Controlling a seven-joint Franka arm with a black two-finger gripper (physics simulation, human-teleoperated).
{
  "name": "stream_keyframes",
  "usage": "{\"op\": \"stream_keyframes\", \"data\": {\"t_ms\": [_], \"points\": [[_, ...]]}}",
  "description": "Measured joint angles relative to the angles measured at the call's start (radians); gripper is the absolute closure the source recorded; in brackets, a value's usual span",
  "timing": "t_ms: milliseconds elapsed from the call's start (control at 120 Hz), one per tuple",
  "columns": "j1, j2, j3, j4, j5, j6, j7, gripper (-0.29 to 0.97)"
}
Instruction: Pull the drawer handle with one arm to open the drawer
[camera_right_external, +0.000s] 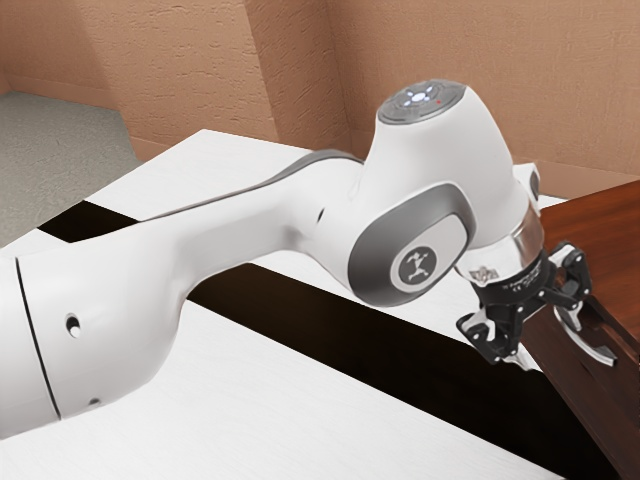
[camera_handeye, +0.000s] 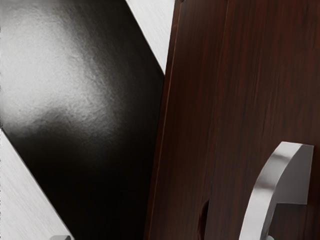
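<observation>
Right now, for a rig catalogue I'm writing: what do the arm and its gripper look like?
The arm has glossy white rounded shells with grey joint bands. One grey joint disc bears a small white emblem, and a grey cap shows lit dots. A silver ring meets the black, open-framed gripper.

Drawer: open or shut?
Appears shut: the drawer front sits flush with the cabinet face, with no gap showing. The gripper is open near the handle, not clamped on it.
</observation>
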Motion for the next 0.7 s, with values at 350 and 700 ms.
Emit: {"op": "stream_keyframes", "data": {"t_ms": [350,700], "points": [[0.003,-0.034,0.001,-0.042,0.001,0.003,0.001,0.25],[0.003,-0.071,0.001,-0.084,0.001,0.001,0.005,0.25]]}}
